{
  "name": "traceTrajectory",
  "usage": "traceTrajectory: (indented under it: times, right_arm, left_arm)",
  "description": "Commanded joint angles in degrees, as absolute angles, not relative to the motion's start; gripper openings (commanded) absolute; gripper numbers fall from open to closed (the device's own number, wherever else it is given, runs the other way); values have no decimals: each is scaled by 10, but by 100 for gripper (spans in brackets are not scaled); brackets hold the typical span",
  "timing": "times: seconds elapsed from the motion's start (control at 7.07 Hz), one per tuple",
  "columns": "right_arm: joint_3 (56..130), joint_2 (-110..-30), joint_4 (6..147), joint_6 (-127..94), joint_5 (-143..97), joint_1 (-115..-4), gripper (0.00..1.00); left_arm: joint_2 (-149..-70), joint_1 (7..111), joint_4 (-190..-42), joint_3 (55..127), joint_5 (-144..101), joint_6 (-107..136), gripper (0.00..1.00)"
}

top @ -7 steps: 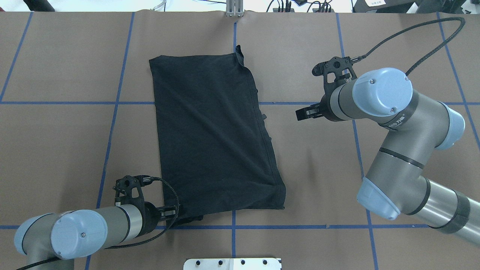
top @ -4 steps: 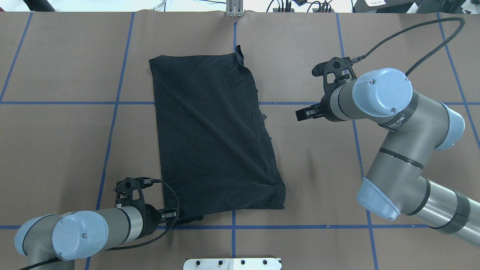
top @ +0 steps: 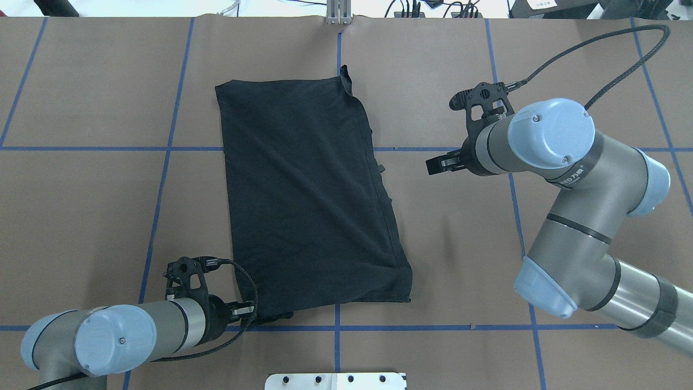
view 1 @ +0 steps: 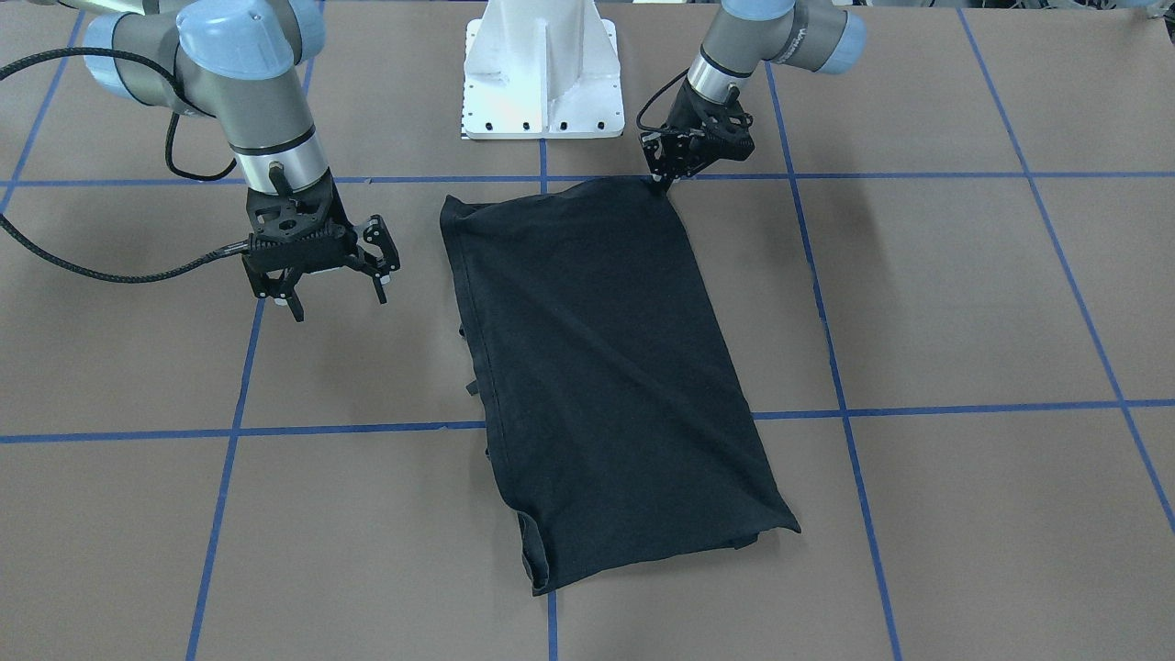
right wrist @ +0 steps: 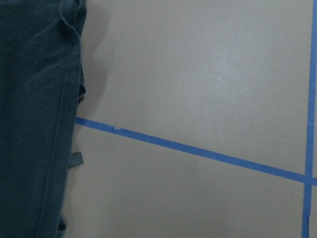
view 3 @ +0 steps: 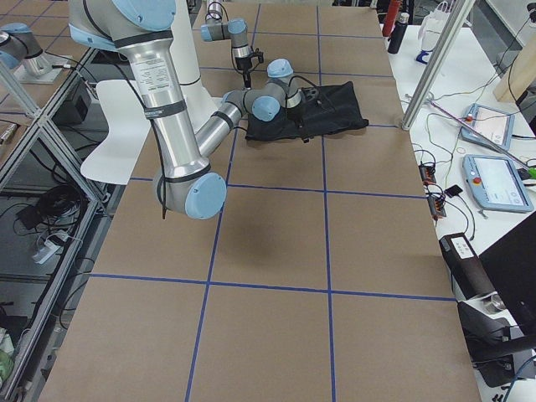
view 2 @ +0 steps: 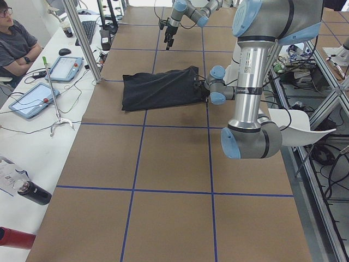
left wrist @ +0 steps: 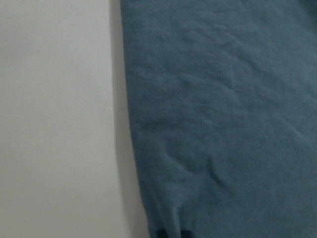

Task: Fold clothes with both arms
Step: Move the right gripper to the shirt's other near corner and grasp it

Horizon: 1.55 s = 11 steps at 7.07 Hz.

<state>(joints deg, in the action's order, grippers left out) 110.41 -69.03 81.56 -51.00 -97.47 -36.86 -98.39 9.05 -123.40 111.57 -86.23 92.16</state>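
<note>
The black T-shirt [top: 308, 206] lies flat in the middle of the table [top: 81, 216]. It is folded into a long shape with four corners, a bit slanted. Only plain black cloth faces up. The cloth looks soft, with long thin wrinkles that run slantwise across it. A sewn edge runs down the side nearest the right arm, and a tiny tag [top: 381, 168] sticks out there. The corner nearest the left arm is bunched up into a little point.

The left gripper [top: 246, 311] is down at that bunched corner. Its two black fingers are closing on the cloth. In the left wrist view only a bit of the two dark fingertips shows at the bottom edge.

The right gripper [view 1: 338, 301] hangs well above the table beside the shirt and does not touch it. Its two fingers are spread wide apart, with nothing between them.

Both arms are round grey metal tubes with smooth light-blue caps on the joints. A black braided cable [top: 595, 49] loops over the right arm [top: 574, 227].

The table is covered with smooth brown paper. Thin blue tape lines [top: 162, 179] cut it into big squares. A white metal base [view 1: 542, 64] with small bolts stands at the robot's edge of the table.
</note>
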Motion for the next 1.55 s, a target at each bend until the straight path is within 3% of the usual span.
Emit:
traceTrajectory:
  times: [0.0, 0.28, 0.85, 1.41]
  right_arm:
    - [1106, -687, 816, -518, -975, -364, 100]
    - [1117, -686, 816, -586, -976, -333, 100]
    - [1113, -647, 817, -957, -860, -183, 95]
    - [1090, -651, 814, -1028, -787, -116, 92]
  left_arm:
    - [-981, 91, -1234, 1121, -861, 924, 0]
    - [-979, 96, -1227, 1126, -867, 917, 0]
    - [-981, 95, -1227, 1128, -867, 918, 0]
    - [-983, 95, -1227, 1129, -868, 918, 0]
